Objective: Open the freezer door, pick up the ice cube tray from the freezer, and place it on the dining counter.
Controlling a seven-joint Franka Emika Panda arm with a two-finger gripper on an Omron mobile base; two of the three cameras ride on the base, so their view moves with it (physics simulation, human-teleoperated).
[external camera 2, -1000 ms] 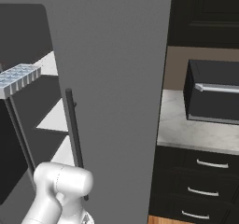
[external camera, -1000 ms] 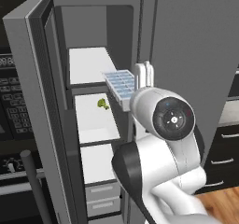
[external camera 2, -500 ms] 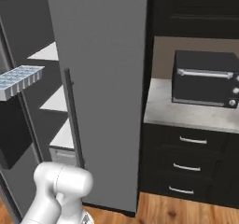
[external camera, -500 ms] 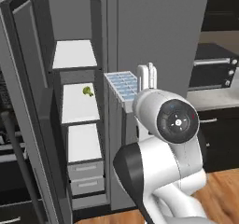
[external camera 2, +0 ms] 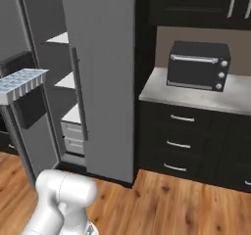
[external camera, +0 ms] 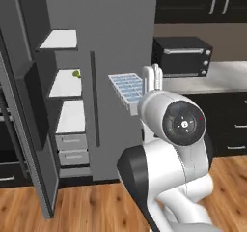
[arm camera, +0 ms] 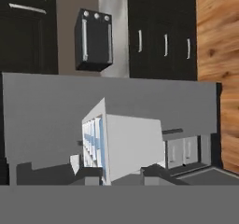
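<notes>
The ice cube tray (external camera: pixel 126 89) is a white tray with pale blue cubes, held in the air in front of the fridge. My gripper (external camera: pixel 153 77) is shut on its edge. From the right the tray (external camera 2: pixel 22 82) hangs at the far left. In the hand view the tray (arm camera: pixel 126 143) stands on edge between my fingertips (arm camera: pixel 156 171), gripper (arm camera: pixel 120 174) closed on it. The freezer door (external camera: pixel 30 110) stands wide open at the left, its black panel facing inward. The freezer (external camera: pixel 65 86) shows white shelves and grey drawers. The dining counter is out of view.
A small green broccoli piece (external camera: pixel 76 73) lies on the middle freezer shelf. The plain grey fridge door (external camera: pixel 120 42) is closed. A black toaster oven (external camera 2: pixel 198 65) sits on a pale counter (external camera 2: pixel 196 96) over dark drawers. Wooden floor (external camera 2: pixel 162 199) lies in front.
The whole picture has shifted: the base has backed away from the fridge and swung right, bringing the oven and floor into view. The tray has stayed in my gripper.
</notes>
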